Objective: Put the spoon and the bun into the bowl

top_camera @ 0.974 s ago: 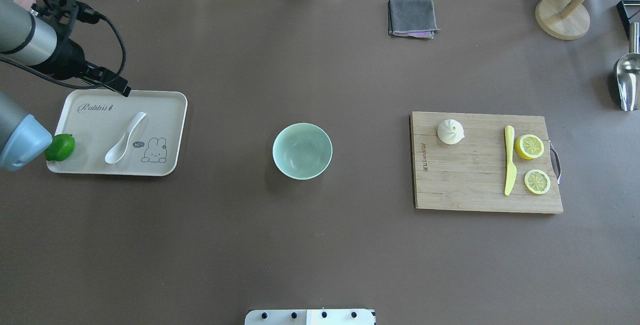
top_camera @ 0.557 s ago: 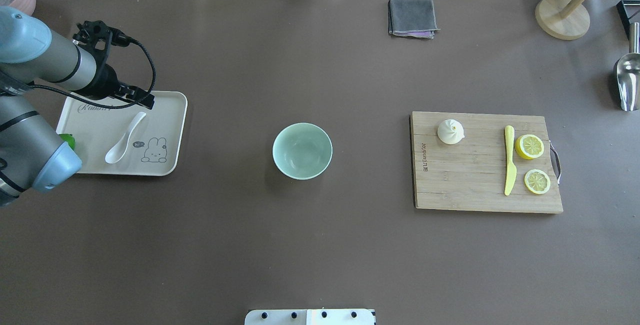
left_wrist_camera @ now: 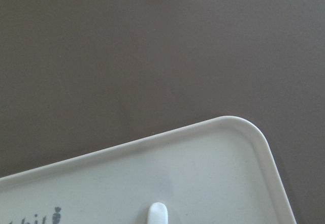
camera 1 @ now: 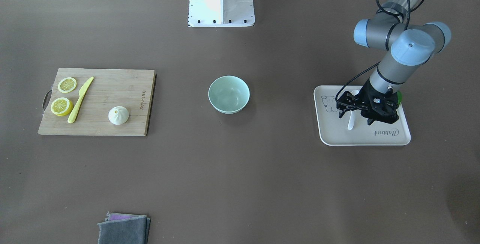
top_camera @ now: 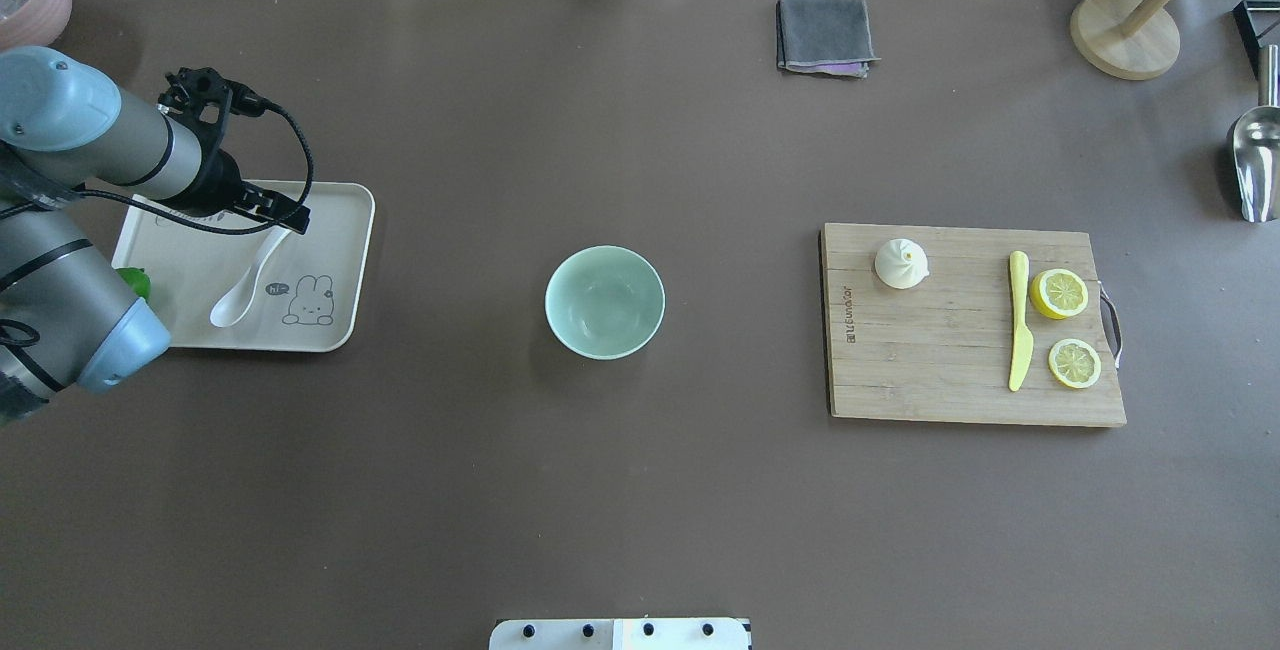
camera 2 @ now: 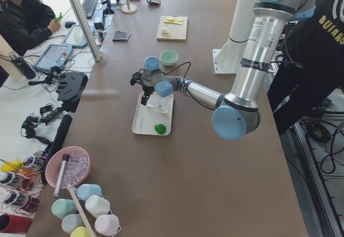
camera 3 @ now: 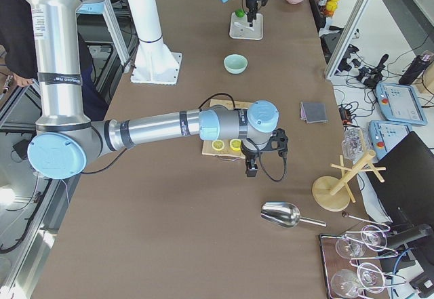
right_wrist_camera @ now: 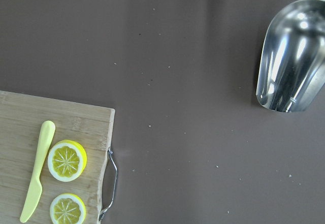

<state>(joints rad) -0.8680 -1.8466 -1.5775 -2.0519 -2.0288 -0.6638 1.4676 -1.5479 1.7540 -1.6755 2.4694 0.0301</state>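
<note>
The white spoon (top_camera: 245, 285) lies on the beige tray (top_camera: 340, 240) at the left, with its handle toward the tray's far right corner. Its handle tip shows in the left wrist view (left_wrist_camera: 157, 214). My left gripper (camera 1: 355, 118) is open over the spoon handle (camera 1: 350, 123) and holds nothing. The white bun (top_camera: 902, 263) sits on the wooden cutting board (top_camera: 950, 380) at the right. The mint-green bowl (top_camera: 604, 302) stands empty at the table's middle. My right gripper (camera 3: 251, 167) shows in the exterior right view, beyond the board's edge, and holds nothing, but I cannot tell whether it is open or closed.
A yellow-green knife (top_camera: 1019, 320) and two lemon halves (top_camera: 1059, 292) lie on the board. A green lime (top_camera: 135, 282) sits on the tray beside my left arm. A grey cloth (top_camera: 824, 35), a wooden stand (top_camera: 1125, 35) and a metal scoop (top_camera: 1255, 160) are farther back.
My left arm has come down over the tray, bringing the gripper closer to the spoon handle. The spoon, bun and bowl have not moved.
</note>
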